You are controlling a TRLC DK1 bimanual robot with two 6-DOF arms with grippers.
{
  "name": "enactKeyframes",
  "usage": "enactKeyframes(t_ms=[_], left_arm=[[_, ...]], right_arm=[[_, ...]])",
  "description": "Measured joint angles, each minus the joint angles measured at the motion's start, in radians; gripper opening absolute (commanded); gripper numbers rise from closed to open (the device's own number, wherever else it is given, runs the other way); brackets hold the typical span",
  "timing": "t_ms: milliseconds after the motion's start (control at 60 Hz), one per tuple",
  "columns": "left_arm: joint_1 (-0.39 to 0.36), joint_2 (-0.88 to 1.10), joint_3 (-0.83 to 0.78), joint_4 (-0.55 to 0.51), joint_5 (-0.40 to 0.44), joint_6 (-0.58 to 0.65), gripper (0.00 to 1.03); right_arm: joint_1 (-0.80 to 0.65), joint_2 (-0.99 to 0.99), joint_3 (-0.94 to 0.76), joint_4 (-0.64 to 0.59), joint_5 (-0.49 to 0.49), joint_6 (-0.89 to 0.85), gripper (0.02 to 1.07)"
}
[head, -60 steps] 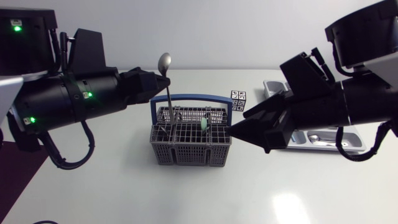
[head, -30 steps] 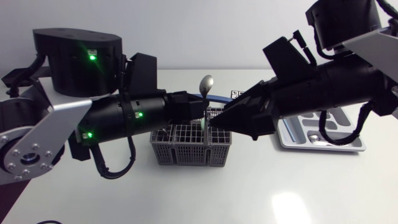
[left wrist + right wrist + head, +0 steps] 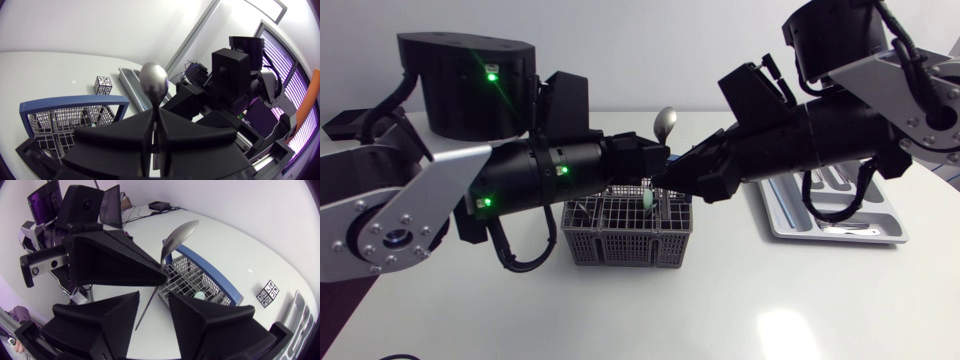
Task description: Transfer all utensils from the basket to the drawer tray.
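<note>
My white table (image 3: pixel 740 300) carries one small cube (image 3: pixel 103 85) patterned in black-and-white squares, sitting flat toward the table's twelve o'clock side.

Glossy white table (image 3: pixel 620 310); bright light reflection on it.

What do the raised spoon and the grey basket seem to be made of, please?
The shiny silver spoon looks like polished metal, probably steel: its bowl shows mirror-like highlights. The grey lattice basket with blue handle looks like matte moulded plastic: dull, uniform thin grid.
</note>
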Motion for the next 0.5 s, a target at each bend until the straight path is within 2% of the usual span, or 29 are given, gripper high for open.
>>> enactKeyframes(t_ms=[150,333,417,500], left_arm=[[0.001,0.004,0.0,0.013,-0.001,0.0,0.04],[0.014,0.011,-0.001,0.028,-0.001,-0.005,0.04],[0.02,0.013,-0.006,0.05,-0.001,-0.032,0.13],[0.024,0.013,-0.009,0.063,-0.001,-0.049,0.13]], right_arm=[[0.0,0.01,0.0,0.004,0.004,0.0,0.08],[-0.006,0.025,0.0,0.013,0.011,0.001,0.08],[-0.011,0.027,0.0,0.021,0.012,0.004,0.08],[-0.013,0.027,0.0,0.025,0.016,0.004,0.08]])
